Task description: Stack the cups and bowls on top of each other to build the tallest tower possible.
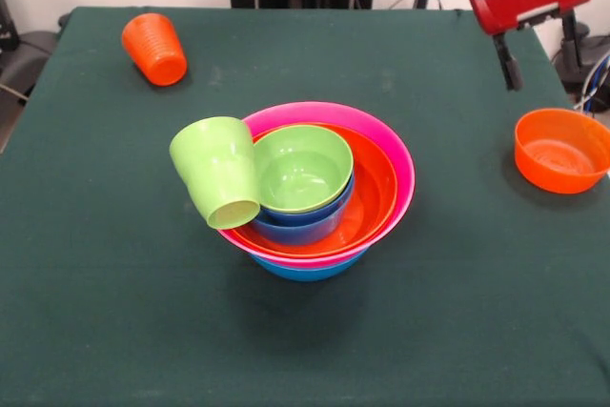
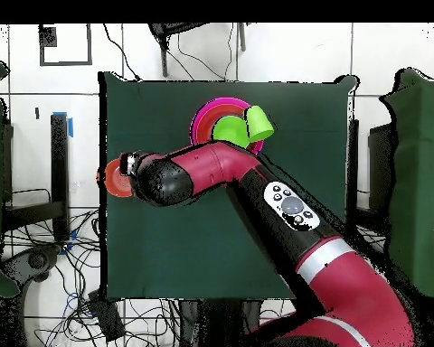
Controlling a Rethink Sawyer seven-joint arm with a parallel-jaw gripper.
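Orange ribbed cup (image 1: 154, 49) lies on its side, well apart from the tower (image 1: 319, 199), up and to its left in the front view, alone on the green table (image 1: 114, 312); not seen in the overhead view. Lime green cup (image 1: 218, 171) is tipped, mouth up and leaning away, base toward the camera, resting on the tower's left rim and touching the small lime-green bowl (image 1: 303, 168); from above the same cup (image 2: 259, 124) sits at the tower's right edge. Tower stands mid-table: large blue bowl (image 1: 307, 270) at the base, large pink bowl (image 1: 393, 161) in it, large orange bowl (image 1: 370, 195) inside that, then a smaller blue bowl (image 1: 303, 221), with the lime-green bowl nested on top. In the overhead view the pink rim (image 2: 202, 117), some orange inside it, the green bowl (image 2: 226, 129) and the green cup show beside the arm (image 2: 212, 172). Small orange bowl (image 1: 562, 150) sits upright, well to the tower's right, empty; from above it is probably the orange patch (image 2: 113, 179) under the arm's end. Gripper (image 1: 538, 40) hangs above that orange bowl, red head at the top edge, one dark finger (image 1: 507, 59) plain and the other against background clutter; nothing is held, but cannot tell how wide the jaws stand.
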